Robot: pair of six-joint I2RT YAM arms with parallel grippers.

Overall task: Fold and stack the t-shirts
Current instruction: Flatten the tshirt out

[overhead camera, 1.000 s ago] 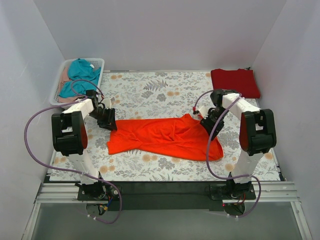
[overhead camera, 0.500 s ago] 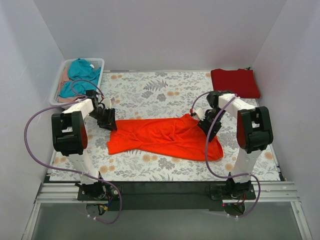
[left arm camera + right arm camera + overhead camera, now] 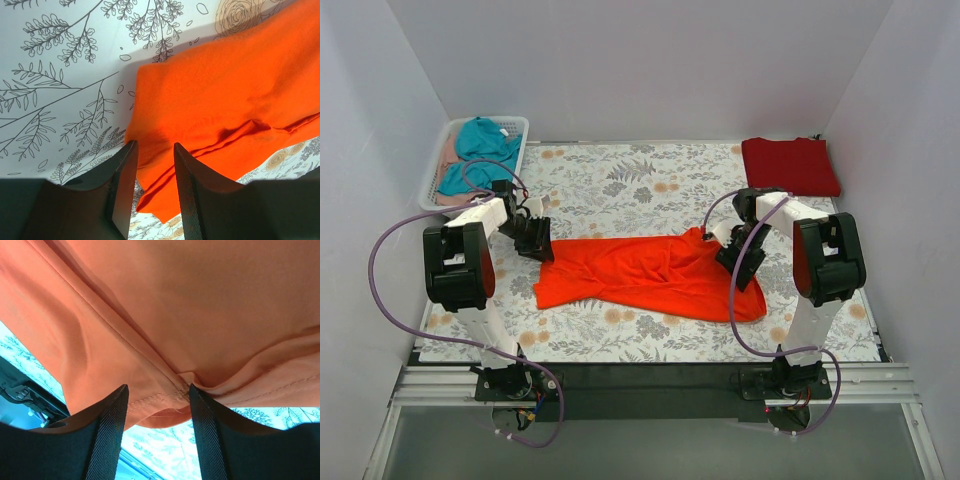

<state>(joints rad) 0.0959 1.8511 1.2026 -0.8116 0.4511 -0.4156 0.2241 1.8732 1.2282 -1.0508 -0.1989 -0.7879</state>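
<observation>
Well, my left fingers (image 3: 544, 251) are part open at the left end of the orange-red t-shirt (image 3: 650, 275). In the left wrist view the corner of the cloth goes in between them, with some layers bunched together, and there is a shadow under its edge on the desk (image 3: 620, 180).

My right fingers (image 3: 735, 262) are at the other end of this shirt, right of the middle in the top view. In the right wrist view they stand clearly apart. A stitched hem runs across the gap and a small fold of it touches the inner side of only one finger. So I call them released, not pressing the cloth from both sides. The cloth fills almost all of that view, very near to the camera.

The orange-red t-shirt lies spread out and wrinkled across the middle of the flowered desk, stretched from left to right between my two arms. Its lower right part ends in a point toward the near edge.

The crimson t-shirt (image 3: 790, 165) lies folded in a flat rectangle in the upper right corner of the desk, well apart from the orange-red one.

In the upper left there is a white basket (image 3: 525, 125). A teal garment (image 3: 480, 140) lies heaped in it, and a pale pink garment (image 3: 448, 155) shows beside the teal one at the left wall of the basket.
</observation>
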